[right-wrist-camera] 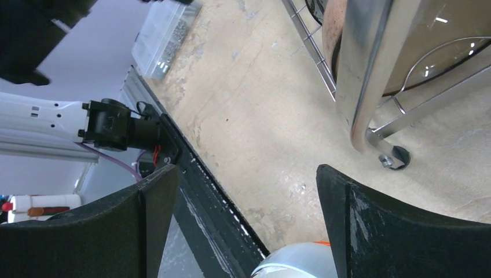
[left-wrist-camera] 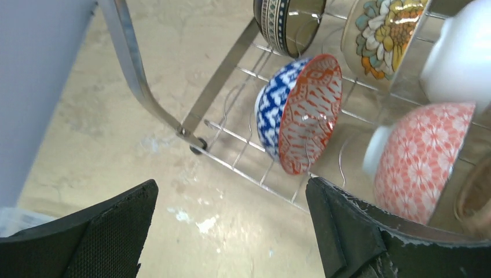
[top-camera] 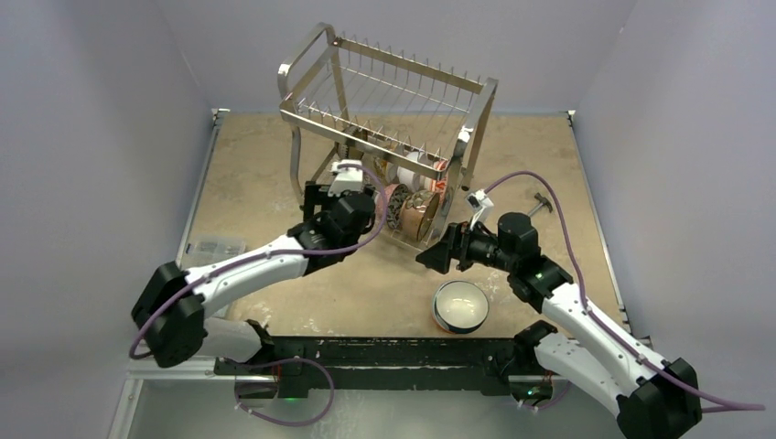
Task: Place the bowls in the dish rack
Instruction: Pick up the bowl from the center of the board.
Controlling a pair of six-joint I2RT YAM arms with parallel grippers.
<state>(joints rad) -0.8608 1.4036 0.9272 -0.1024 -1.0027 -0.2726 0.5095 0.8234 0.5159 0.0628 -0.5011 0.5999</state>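
The dish rack [top-camera: 389, 110] stands at the back of the table. Several bowls stand on edge in its lower tier. The left wrist view shows a blue-and-white bowl [left-wrist-camera: 301, 113] with a red-patterned inside, a red-patterned bowl [left-wrist-camera: 422, 162], a floral bowl [left-wrist-camera: 388, 35] and a white bowl [left-wrist-camera: 463, 52]. My left gripper [left-wrist-camera: 231, 231] is open and empty just in front of that tier [top-camera: 343, 187]. My right gripper [top-camera: 428, 258] is open and empty over the table. Below it sits a white-lined bowl [top-camera: 459, 305], whose rim shows in the right wrist view [right-wrist-camera: 301, 260].
A clear plastic box of small parts [top-camera: 215, 247] lies at the table's left edge. A small metal tool [top-camera: 542, 203] lies right of the rack. The rack's leg and foot [right-wrist-camera: 370, 75] are close to my right gripper. A black rail [top-camera: 384, 352] runs along the near edge.
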